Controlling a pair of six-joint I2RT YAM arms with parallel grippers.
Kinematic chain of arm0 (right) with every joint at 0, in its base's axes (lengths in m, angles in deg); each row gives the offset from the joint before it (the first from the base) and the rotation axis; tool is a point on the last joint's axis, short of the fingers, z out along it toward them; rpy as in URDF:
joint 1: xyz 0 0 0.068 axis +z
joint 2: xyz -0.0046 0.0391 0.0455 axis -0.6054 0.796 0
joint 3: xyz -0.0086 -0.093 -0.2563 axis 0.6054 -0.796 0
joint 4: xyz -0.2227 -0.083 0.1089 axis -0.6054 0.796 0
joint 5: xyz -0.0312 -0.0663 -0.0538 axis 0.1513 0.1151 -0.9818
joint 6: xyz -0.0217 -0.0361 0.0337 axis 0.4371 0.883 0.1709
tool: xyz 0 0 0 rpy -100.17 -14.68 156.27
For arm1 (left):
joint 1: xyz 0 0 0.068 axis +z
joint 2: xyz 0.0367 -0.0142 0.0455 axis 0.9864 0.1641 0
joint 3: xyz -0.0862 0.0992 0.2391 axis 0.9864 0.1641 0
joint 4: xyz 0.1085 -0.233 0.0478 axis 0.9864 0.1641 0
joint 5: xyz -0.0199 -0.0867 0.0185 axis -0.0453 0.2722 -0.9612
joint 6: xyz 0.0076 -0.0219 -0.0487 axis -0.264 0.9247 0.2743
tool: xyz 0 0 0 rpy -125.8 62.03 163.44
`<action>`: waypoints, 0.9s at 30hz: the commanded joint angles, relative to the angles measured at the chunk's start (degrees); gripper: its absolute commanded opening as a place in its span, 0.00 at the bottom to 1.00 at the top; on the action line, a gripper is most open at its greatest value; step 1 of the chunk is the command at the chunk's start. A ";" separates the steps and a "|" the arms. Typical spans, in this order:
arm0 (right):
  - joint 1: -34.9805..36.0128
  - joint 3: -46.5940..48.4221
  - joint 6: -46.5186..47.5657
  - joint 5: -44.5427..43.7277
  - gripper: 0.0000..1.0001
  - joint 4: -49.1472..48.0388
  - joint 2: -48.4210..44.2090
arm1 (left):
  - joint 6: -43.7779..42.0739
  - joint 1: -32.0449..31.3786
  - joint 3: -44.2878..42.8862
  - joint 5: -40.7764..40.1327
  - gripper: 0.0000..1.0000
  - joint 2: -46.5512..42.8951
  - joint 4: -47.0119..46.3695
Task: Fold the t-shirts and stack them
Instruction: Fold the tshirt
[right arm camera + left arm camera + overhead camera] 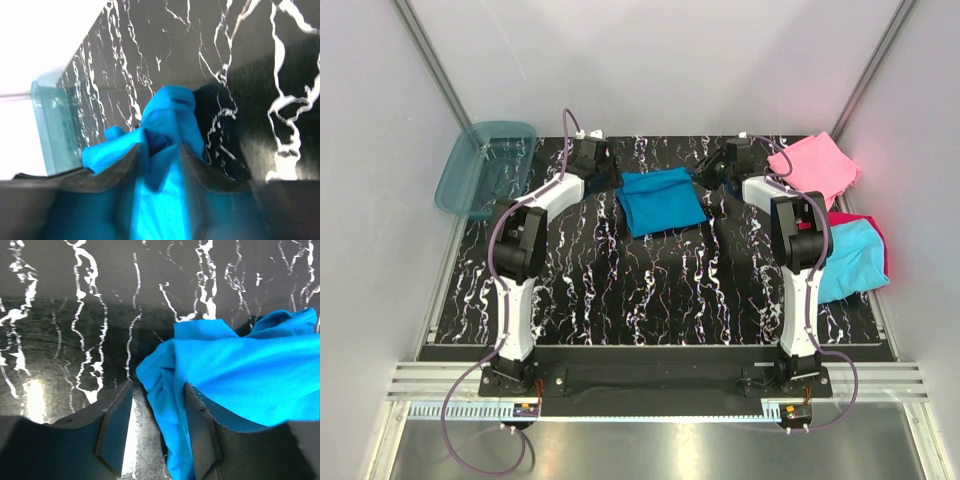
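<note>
Teal-blue t-shirt (662, 200) folded far centre; left gripper (158, 430) jaws apart, right gripper (159, 170) straddling cloth (grip unclear): lift both straight up, avoid dragging corners.

The magenta-red shirt (878, 232) shows only as a rim under the cyan shirt (850, 260), which is itself partly behind the right arm (805, 240). At the right wrist, the teal shirt (165, 120) blurs between the fingers (195, 165) (held or loose, unclear).
</note>
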 commanded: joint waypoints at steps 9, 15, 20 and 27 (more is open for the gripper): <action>-0.42 -4.95 6.88 -0.38 0.72 -9.34 -13.12 | -1.22 0.81 -0.49 -0.72 0.52 -10.14 0.71; 0.55 -15.75 6.44 -0.74 0.72 -11.18 -24.19 | -0.08 0.72 2.41 2.51 0.54 -20.07 0.80; 3.00 -25.06 6.79 -2.14 0.72 -12.94 -30.62 | 1.51 -2.42 9.69 7.90 0.57 -26.22 -1.56; 3.80 -27.20 6.96 -2.41 0.71 -13.73 -27.47 | 3.09 -6.66 18.23 7.46 0.55 -21.14 -9.21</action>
